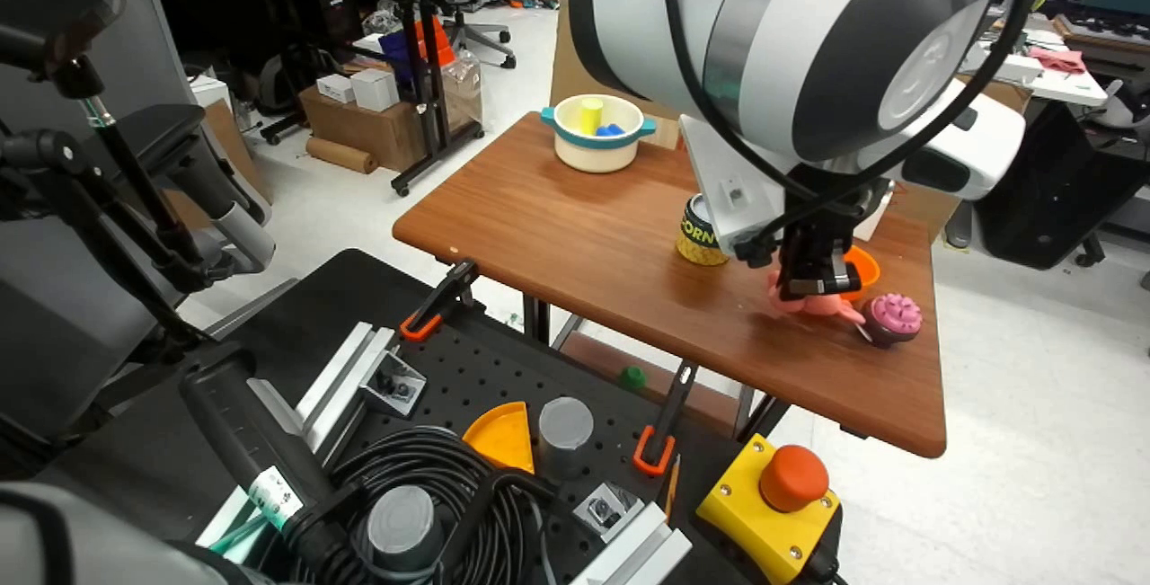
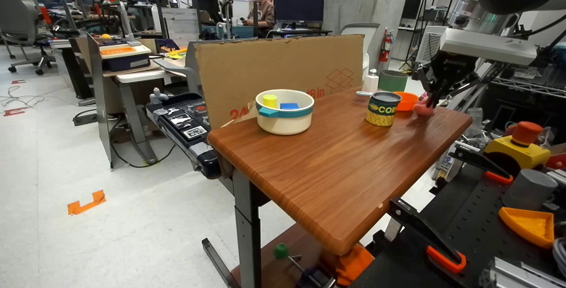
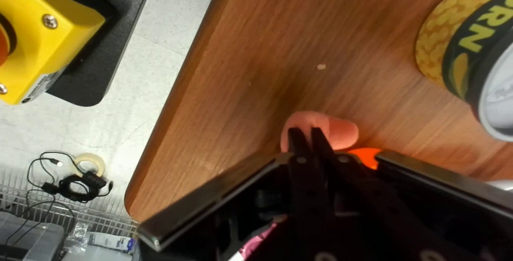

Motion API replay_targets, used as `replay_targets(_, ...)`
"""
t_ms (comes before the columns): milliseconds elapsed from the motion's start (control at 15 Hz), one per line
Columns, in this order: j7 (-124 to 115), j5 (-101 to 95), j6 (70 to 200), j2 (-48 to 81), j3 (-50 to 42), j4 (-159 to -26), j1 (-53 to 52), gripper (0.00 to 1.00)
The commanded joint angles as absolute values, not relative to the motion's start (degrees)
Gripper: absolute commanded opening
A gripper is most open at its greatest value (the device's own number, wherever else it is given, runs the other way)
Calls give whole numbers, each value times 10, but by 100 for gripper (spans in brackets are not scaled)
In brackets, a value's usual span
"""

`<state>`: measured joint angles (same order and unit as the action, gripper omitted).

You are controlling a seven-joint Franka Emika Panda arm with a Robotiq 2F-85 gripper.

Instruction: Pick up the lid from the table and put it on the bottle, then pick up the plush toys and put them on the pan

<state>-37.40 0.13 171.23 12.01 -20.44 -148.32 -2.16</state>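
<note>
Wrist view: we see the gripper (image 3: 307, 130) pinching the pale pink plush toy (image 3: 341, 133), fingers nearly together, orange pan (image 3: 366, 155) just beside, corn jar (image 3: 451, 38) standing apart.

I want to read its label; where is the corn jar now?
In an exterior view, the corn jar stands upright on the wooden table, right of the cream bowl, with the orange pan behind its right side.

It's a robotics lab, open-plan. In an exterior view: robot arm (image 1: 782, 46) upper right, yellow red-button box (image 1: 764, 522) lower right, perforated black plate (image 1: 503, 360) lower centre. In an exterior view: monitor (image 2: 298, 0) and person (image 2: 266, 16) upper centre, office chair (image 2: 15, 18) upper left, fire extinguisher (image 2: 386, 45) upper right.
</note>
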Motion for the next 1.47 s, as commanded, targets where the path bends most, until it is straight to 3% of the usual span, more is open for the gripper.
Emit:
replay_targets(0, -364, -4, 1732, 99, -204, -1503, -29, 1)
replay_targets(1400, -363, 50, 1683, 71, -165, -1447, -25, 1)
